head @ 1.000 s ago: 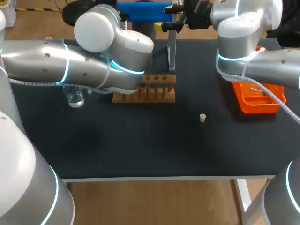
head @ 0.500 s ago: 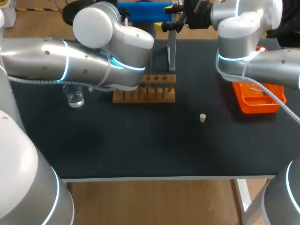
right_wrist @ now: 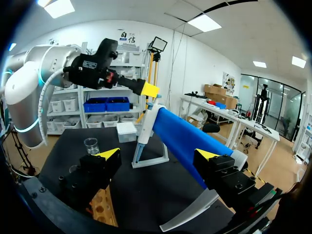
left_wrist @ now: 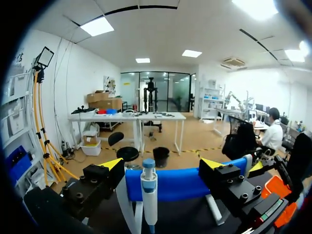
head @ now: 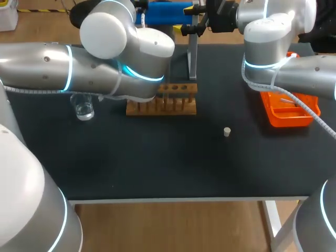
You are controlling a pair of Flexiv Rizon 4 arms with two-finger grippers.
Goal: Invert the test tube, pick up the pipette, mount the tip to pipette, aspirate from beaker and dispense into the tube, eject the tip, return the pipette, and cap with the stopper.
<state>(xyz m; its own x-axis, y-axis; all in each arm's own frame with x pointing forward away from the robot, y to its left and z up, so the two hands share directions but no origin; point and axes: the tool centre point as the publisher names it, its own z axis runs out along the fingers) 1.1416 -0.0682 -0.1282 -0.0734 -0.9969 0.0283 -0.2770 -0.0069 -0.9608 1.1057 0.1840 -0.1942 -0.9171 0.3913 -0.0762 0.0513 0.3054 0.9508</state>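
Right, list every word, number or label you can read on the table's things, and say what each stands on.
None can be read.
Pipette: any print is too small and blurred to read.
Beaker: any marks are too small to tell.
Rack, stopper, tray: no print shows.

A dark surface carries a wooden rack. A glass beaker stands to the rack's left, a small stopper to its front right, an orange tray well to its right, and a metal stand just behind it.
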